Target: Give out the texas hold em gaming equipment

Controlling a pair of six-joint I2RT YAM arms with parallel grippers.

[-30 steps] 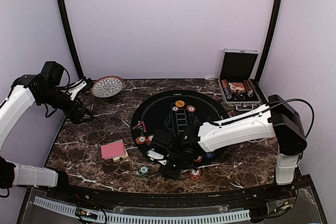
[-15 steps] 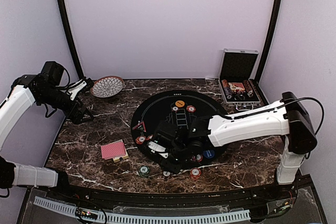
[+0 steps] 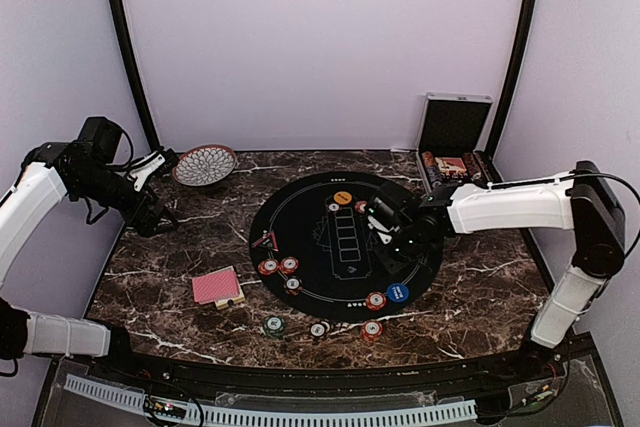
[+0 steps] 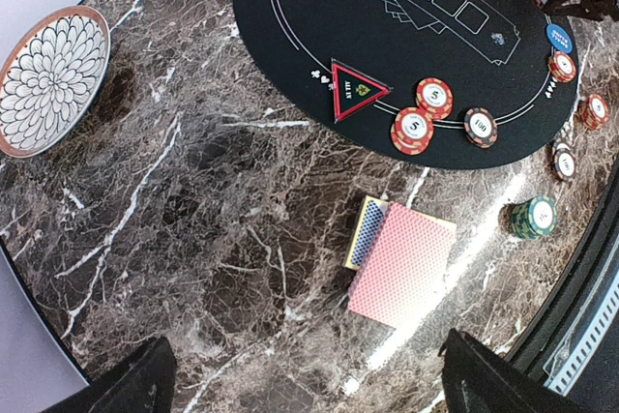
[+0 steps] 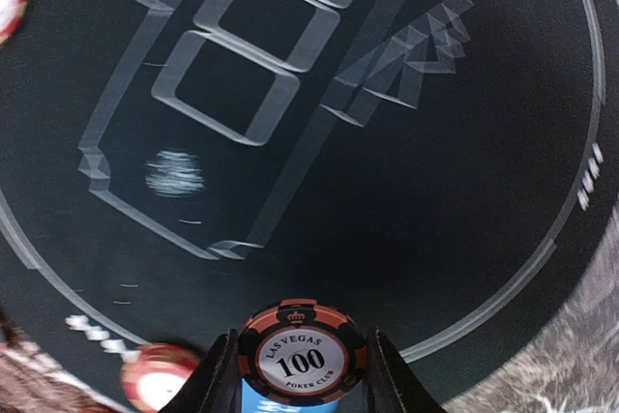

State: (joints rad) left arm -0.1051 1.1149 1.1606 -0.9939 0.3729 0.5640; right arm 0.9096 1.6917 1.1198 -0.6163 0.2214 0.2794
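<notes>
Gripping one chip (image 5: pixel 303 365), roughly eleven loose

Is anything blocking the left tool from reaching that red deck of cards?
Nothing visible. The left tool hangs open over bare marble, and the red-backed deck lies uncovered in front of it. The green chips and black mat sit beyond or beside it.

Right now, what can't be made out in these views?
Top view: right hand merges with the black mat; its grip is unreadable.
Right wrist view: something blue under the 100 chip, cut by the bottom edge.
Top view: silver case contents too small.
Left wrist view: card deck lies back up, faces hidden.
</notes>
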